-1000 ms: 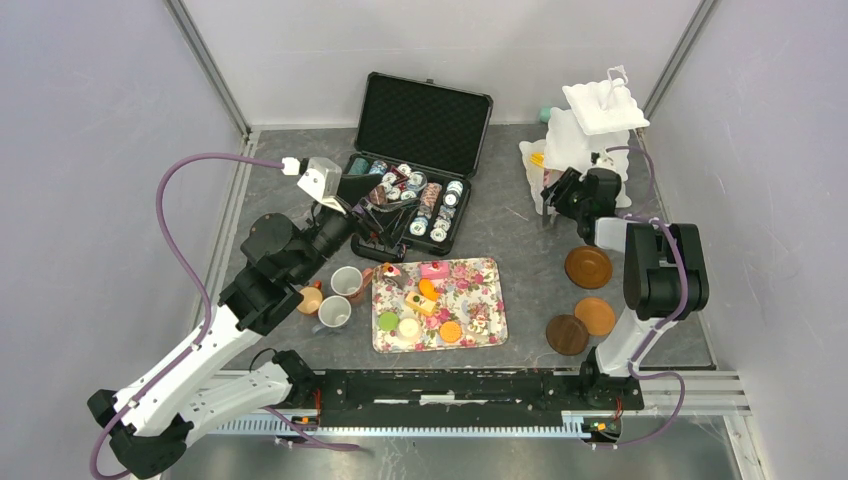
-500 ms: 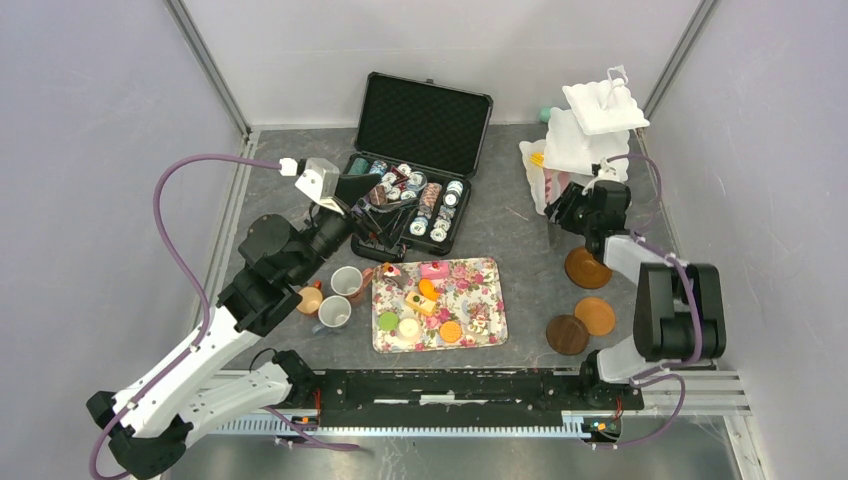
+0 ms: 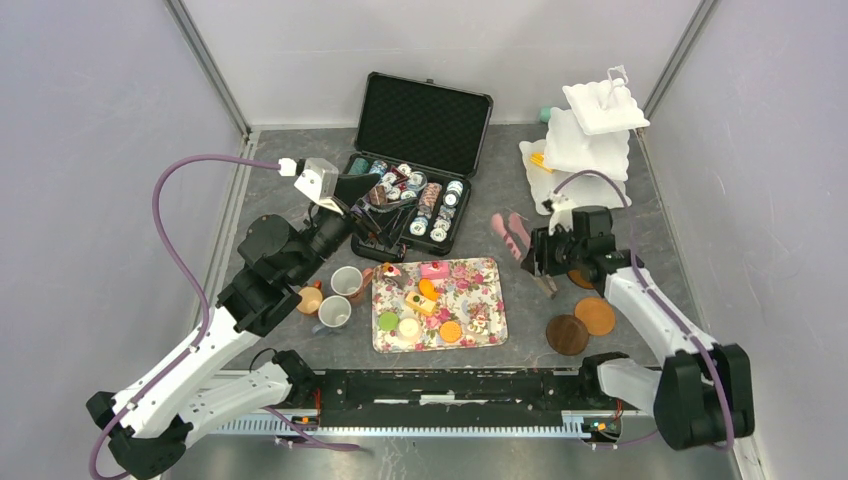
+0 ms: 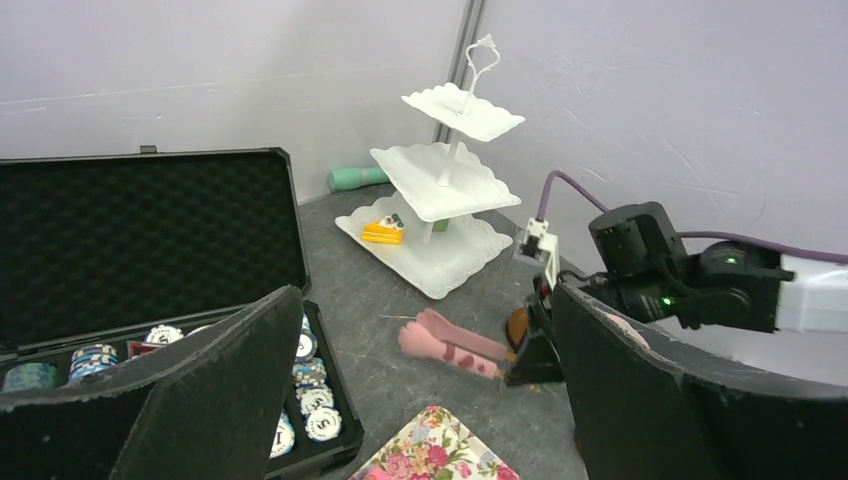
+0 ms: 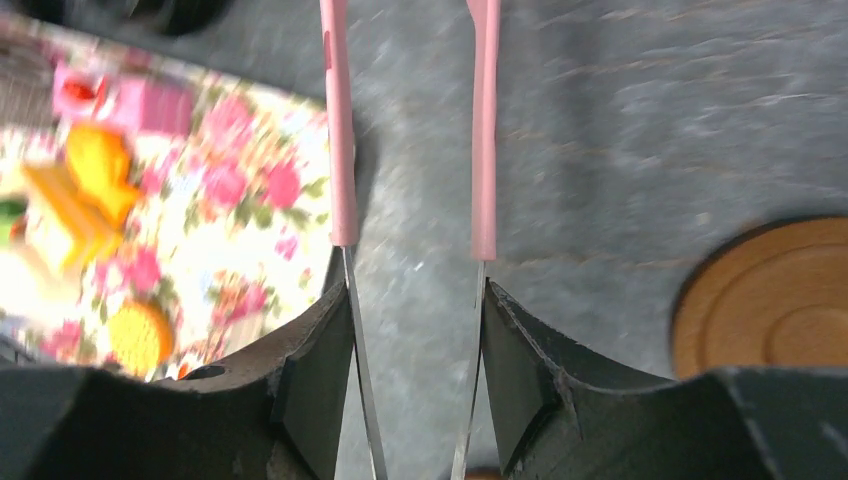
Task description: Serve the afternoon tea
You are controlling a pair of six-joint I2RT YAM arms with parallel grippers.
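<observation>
Several toy cakes (image 3: pixel 428 290) lie on a floral tray (image 3: pixel 487 305) at centre. Three mugs stand left of it: orange-brown (image 3: pixel 311 299), and two white (image 3: pixel 334 312) inside. One orange cake (image 4: pixel 381 231) sits on the bottom tier of the white three-tier stand (image 3: pixel 590 140). My right gripper (image 3: pixel 540 255) is shut on pink tongs (image 3: pixel 512 232), right of the tray; in the right wrist view the gripper (image 5: pixel 415 300) clamps the tongs' arms (image 5: pixel 340 150), which stand apart over bare table beside the tray (image 5: pixel 250 200). My left gripper (image 3: pixel 385 225) is open and empty above the case's front edge; it also shows in the left wrist view (image 4: pixel 425 300).
An open black case (image 3: pixel 415 150) of poker chips stands behind the tray. Wooden saucers (image 3: pixel 595 315) (image 3: pixel 567 334) lie at the right front, one (image 5: pixel 780 300) partly under my right arm. A teal object (image 4: pixel 355 178) lies by the back wall.
My right arm has swung from the tiered stand toward the front and left, carrying the pink tongs to the tray's right edge. The left arm has not moved.
</observation>
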